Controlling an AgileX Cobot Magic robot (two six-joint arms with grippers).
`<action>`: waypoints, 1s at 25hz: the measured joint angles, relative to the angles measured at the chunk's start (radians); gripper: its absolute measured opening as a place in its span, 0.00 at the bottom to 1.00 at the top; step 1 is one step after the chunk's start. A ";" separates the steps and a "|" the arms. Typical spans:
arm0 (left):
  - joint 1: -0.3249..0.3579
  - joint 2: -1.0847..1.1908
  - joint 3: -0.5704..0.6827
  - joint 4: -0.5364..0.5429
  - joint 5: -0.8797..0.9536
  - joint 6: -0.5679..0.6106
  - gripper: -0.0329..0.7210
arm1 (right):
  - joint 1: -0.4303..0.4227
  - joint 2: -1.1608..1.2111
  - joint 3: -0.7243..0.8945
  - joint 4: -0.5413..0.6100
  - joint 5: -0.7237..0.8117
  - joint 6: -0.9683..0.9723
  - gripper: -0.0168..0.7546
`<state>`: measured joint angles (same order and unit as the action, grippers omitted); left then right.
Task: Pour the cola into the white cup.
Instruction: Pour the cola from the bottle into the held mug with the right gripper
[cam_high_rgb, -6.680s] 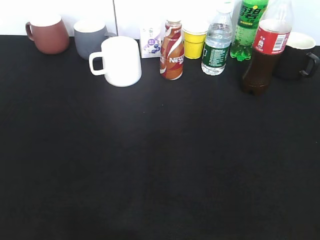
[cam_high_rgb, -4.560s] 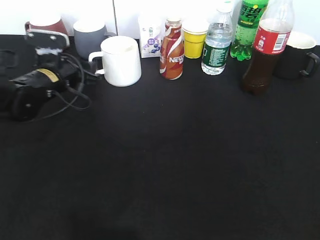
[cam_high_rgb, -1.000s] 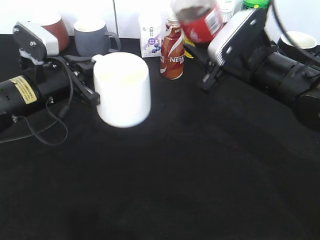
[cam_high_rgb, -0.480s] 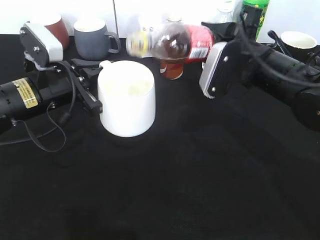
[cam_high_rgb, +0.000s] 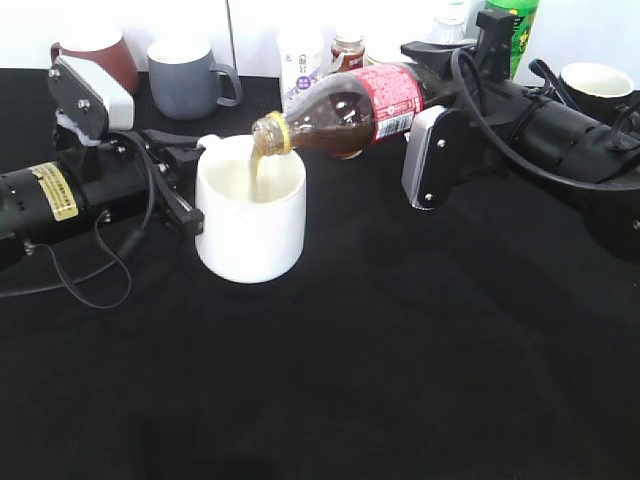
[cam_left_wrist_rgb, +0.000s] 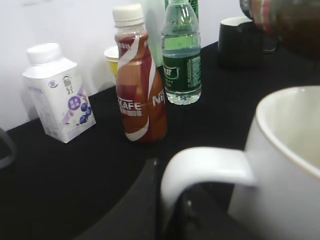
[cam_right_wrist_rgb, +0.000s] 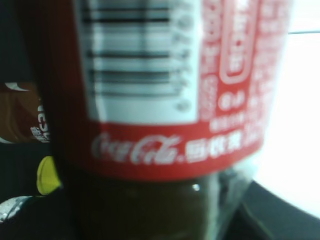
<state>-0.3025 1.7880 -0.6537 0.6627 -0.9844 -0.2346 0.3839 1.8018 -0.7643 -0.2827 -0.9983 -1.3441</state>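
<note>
The cola bottle (cam_high_rgb: 350, 105) now lies nearly level in the air with its mouth just over the rim of the white cup (cam_high_rgb: 250, 220), and a brown stream has begun to fall inside; half a second ago it was tipped but nothing ran. We judge the pour is properly under way. Our right pincer (cam_high_rgb: 425, 85) grips the bottle near its base. Our left pincer (cam_high_rgb: 185, 170) is closed on the cup's handle (cam_left_wrist_rgb: 205, 167), holding it up above the black counter (cam_high_rgb: 400, 350). A coffee bottle (cam_left_wrist_rgb: 140, 82) and a water bottle (cam_left_wrist_rgb: 181, 52) stand behind.
</note>
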 joint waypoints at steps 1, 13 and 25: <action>0.000 0.000 0.000 0.002 0.001 -0.001 0.09 | 0.000 0.000 0.000 0.000 -0.007 -0.002 0.52; 0.000 0.000 0.000 0.035 -0.005 -0.002 0.09 | 0.000 0.000 0.000 0.007 -0.043 -0.055 0.52; 0.000 0.000 0.001 0.037 -0.022 -0.001 0.09 | 0.000 0.000 0.000 0.011 -0.049 -0.089 0.52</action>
<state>-0.3025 1.7880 -0.6526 0.6999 -1.0062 -0.2357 0.3839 1.8018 -0.7643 -0.2714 -1.0473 -1.4336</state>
